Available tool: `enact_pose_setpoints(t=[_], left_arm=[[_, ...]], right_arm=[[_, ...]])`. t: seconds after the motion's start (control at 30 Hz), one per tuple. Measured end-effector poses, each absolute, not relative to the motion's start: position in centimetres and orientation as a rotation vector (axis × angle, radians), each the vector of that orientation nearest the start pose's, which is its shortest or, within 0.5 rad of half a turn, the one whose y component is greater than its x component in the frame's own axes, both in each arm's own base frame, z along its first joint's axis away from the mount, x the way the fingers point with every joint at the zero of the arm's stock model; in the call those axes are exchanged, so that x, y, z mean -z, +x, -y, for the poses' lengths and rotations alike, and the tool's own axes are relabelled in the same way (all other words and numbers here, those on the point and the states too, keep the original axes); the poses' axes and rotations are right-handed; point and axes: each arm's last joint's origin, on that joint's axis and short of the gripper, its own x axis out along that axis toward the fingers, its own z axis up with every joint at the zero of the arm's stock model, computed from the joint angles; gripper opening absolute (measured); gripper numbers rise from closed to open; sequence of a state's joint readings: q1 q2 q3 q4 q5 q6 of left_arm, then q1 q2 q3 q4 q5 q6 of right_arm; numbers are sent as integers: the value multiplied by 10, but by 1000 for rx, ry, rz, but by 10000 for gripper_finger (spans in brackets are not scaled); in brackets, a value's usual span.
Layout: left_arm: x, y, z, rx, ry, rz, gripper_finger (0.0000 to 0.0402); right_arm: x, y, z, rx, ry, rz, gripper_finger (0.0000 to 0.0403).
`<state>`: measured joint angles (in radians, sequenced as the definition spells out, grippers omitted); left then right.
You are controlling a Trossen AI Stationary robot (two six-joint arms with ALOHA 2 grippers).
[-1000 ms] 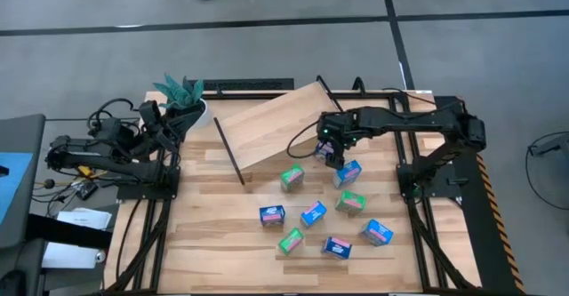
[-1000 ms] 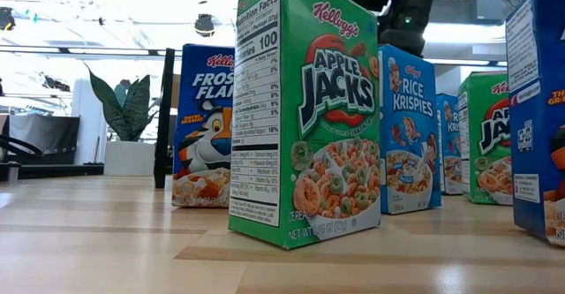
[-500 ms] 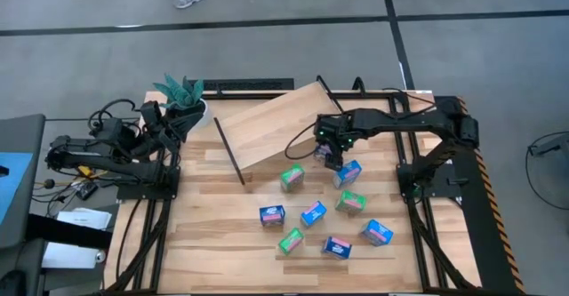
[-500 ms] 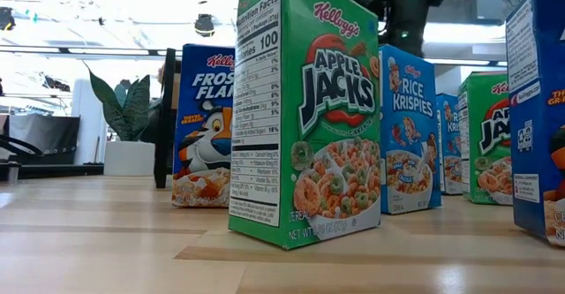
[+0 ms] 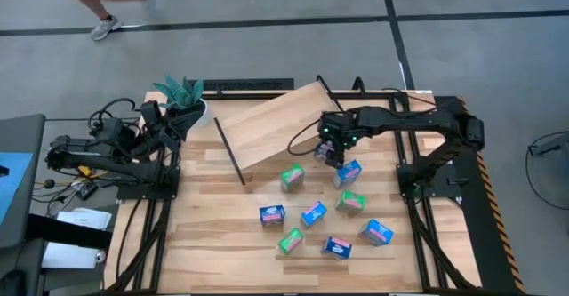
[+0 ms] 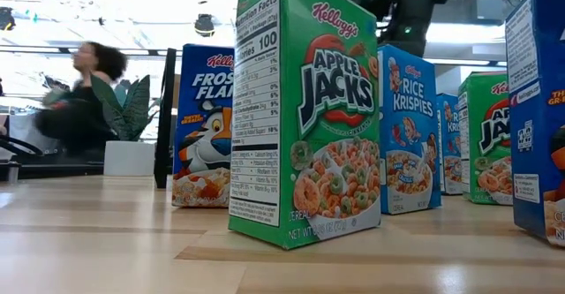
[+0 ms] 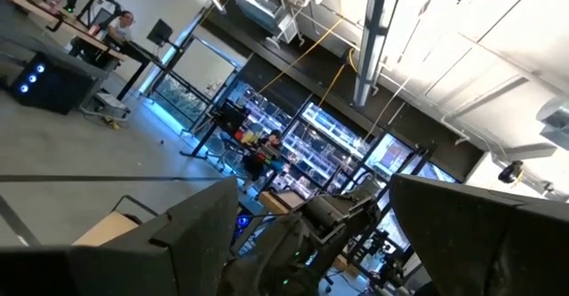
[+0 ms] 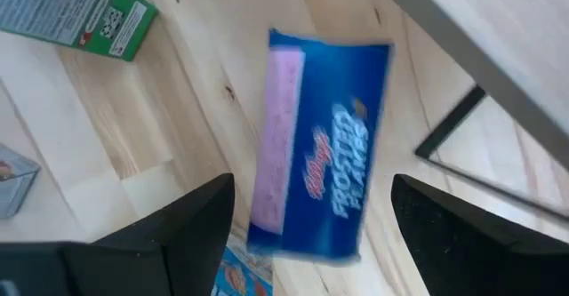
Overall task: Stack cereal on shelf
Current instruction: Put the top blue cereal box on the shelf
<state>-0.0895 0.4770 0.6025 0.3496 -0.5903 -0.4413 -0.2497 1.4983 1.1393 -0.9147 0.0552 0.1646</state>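
Note:
My right gripper (image 5: 329, 149) hovers open by the shelf's lower right corner, over a blue Frosted Flakes box (image 8: 320, 136). The box is between the fingers and touches neither. It shows blurred, while the table around it is sharp. The shelf (image 5: 271, 123) is a tilted wooden board on black rod legs (image 5: 229, 154). Several more blue and green cereal boxes stand on the table, among them a green one (image 5: 292, 178) and a blue one (image 5: 348, 172). My left gripper (image 5: 164, 127) waits open at the table's far left.
A potted plant (image 5: 182, 96) stands at the far left beside the shelf. A shelf leg (image 8: 449, 123) stands close to the blue box. In the low view an Apple Jacks box (image 6: 305, 117) fills the foreground. A person (image 6: 84, 100) passes beyond the table.
My right gripper has edged a little downward, staying open. A person has walked leftward across the floor beyond the table.

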Motion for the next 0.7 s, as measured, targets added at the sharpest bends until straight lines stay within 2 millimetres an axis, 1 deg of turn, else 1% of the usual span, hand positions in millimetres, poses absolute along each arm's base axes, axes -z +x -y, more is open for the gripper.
enact_pose_setpoints(t=[0.1,0.2,0.27,0.37,0.5,0.7], left_arm=[[-357,104,-7,-386,-585,556,283],[-357,104,-7,-386,-584,556,283],[-357,104,-7,-386,-584,556,283],[-357,104,-7,-390,-585,556,283],[-357,104,-7,-390,-590,558,283],[-357,104,-7,-389,-595,557,283]], right_arm=[[-247,256,67,403,303,-1186,327],[-253,243,62,438,326,-1068,327],[-256,232,61,445,324,-1023,326],[-260,227,57,438,295,-980,327],[-258,226,51,412,255,-934,327],[-247,234,51,439,227,-962,327]])
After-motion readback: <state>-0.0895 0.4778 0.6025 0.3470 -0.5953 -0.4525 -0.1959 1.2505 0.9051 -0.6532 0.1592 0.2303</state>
